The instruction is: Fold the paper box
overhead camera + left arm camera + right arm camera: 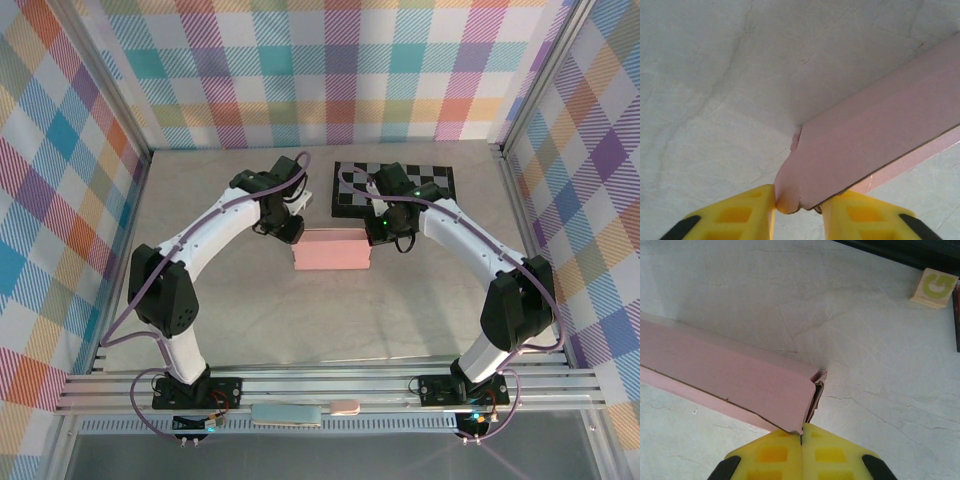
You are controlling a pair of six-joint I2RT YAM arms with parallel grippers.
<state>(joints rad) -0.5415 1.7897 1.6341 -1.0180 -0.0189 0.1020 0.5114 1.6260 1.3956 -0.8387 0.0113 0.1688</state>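
The paper box (pixel 330 250) is a pale pink, shallow rectangular box lying mid-table, its lid standing open and its long side toward me. My left gripper (pixel 290 232) is at its left end. In the left wrist view the yellow fingers (pixel 752 210) stand apart with the box's rounded end flap (pixel 790 190) and lid corner between them, and my left gripper (pixel 799 197) is closing on the box (pixel 880 130). My right gripper (pixel 381 236) is at the right end. In the right wrist view my right gripper (pixel 801 432) is shut, its tips touching the lid's frayed corner of the box (pixel 740 380).
A black-and-grey chequered board (pixel 395 187) lies just behind the right gripper, its dark edge (pixel 900 255) near. A small wooden block with a green letter (pixel 935 287) sits beside it. Plaid walls enclose the table (pixel 330 320); open surface lies in front of the box.
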